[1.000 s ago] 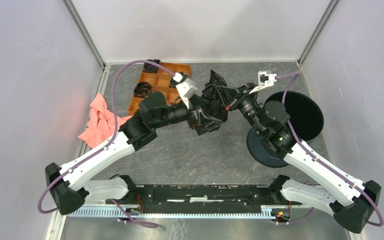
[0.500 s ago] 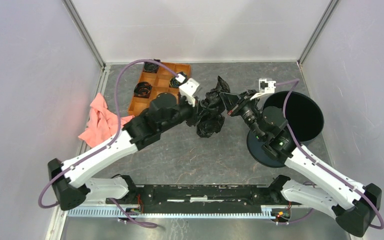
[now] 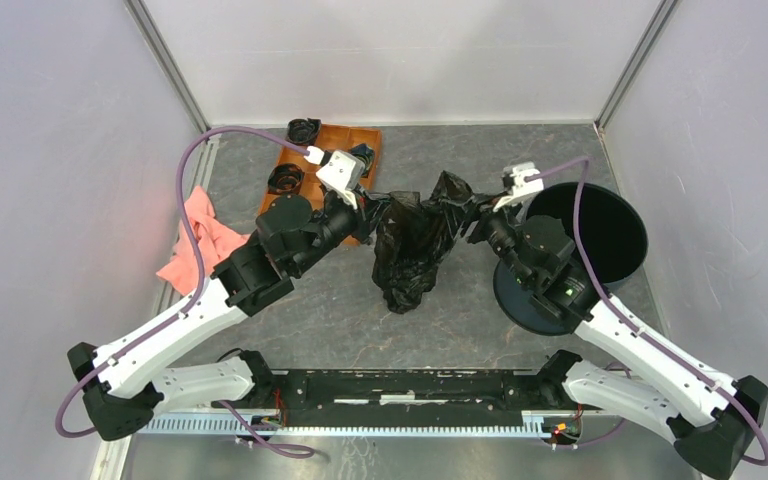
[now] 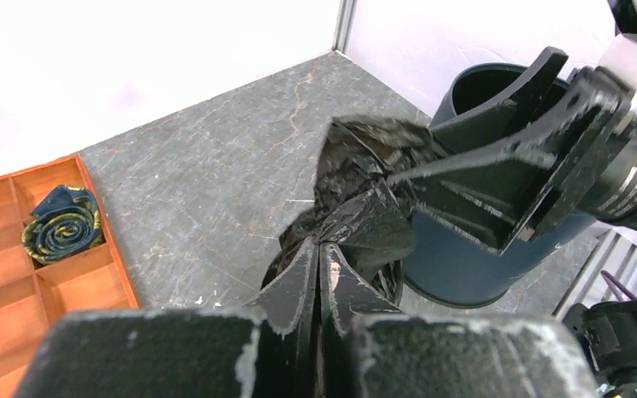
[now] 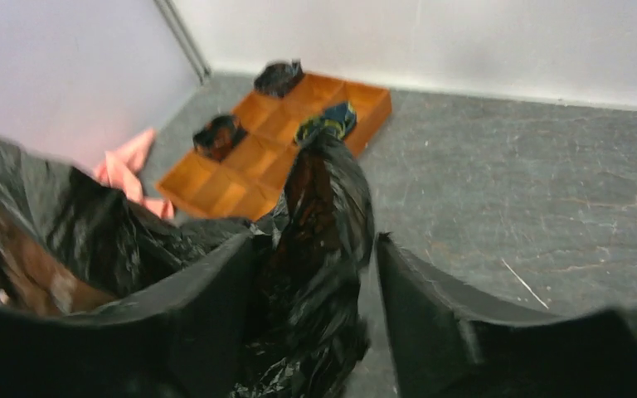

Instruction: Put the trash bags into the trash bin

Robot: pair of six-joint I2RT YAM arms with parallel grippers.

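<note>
The trash bags are one glossy, crumpled black bag [image 3: 415,240] hanging between my two grippers above the table's middle. My left gripper [image 3: 372,200] is shut on the bag's left edge; in the left wrist view its fingertips [image 4: 323,249] pinch a fold of the film [image 4: 365,191]. My right gripper [image 3: 473,215] stands open at the bag's right side. In the right wrist view its jaws [image 5: 312,240] are apart, with loose film [image 5: 323,215] between them. The navy trash bin [image 3: 600,225] stands just right of the right gripper, mouth open.
An orange compartment tray [image 3: 325,175] holding small black spiral rolls [image 3: 285,180] lies at the back left, behind the left arm. A pink cloth [image 3: 195,240] lies by the left wall. Grey walls close the table on three sides.
The left gripper has shut on the bag and drawn back to the left. The right gripper has opened its jaws. The bag now hangs stretched out between them.
</note>
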